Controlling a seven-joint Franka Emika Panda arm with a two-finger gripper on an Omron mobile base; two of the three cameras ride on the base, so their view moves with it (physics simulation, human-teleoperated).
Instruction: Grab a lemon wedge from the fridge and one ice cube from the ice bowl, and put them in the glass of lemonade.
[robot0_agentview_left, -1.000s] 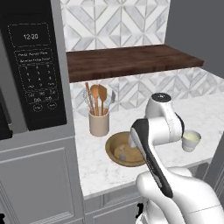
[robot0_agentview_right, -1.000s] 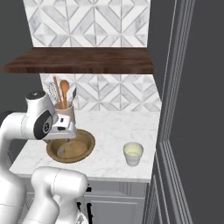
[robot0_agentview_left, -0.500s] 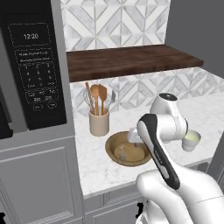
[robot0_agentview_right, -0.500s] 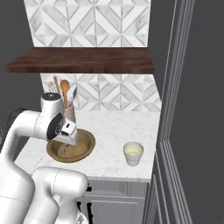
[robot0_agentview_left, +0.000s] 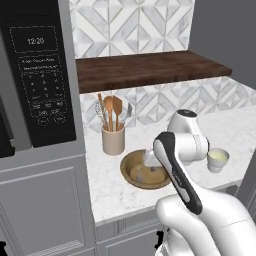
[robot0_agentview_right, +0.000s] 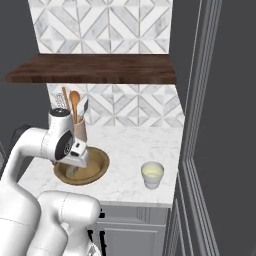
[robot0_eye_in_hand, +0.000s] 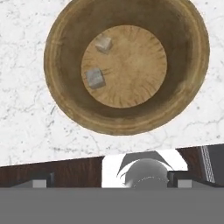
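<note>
Swinging lower since a second ago, the gripper (robot0_agentview_right: 75, 167) now hangs spread and empty over the ice bowl (robot0_agentview_left: 131, 176), where two cubes (robot0_eye_in_hand: 94, 77) lie. Right of it the glass (robot0_agentview_left: 218, 159) waits; both ice and wedge remain undelivered, I judge.

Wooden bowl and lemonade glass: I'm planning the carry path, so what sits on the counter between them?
Nothing: in the right base view, bare white marble counter separates the round wooden bowl from the small pale glass of lemonade.
</note>
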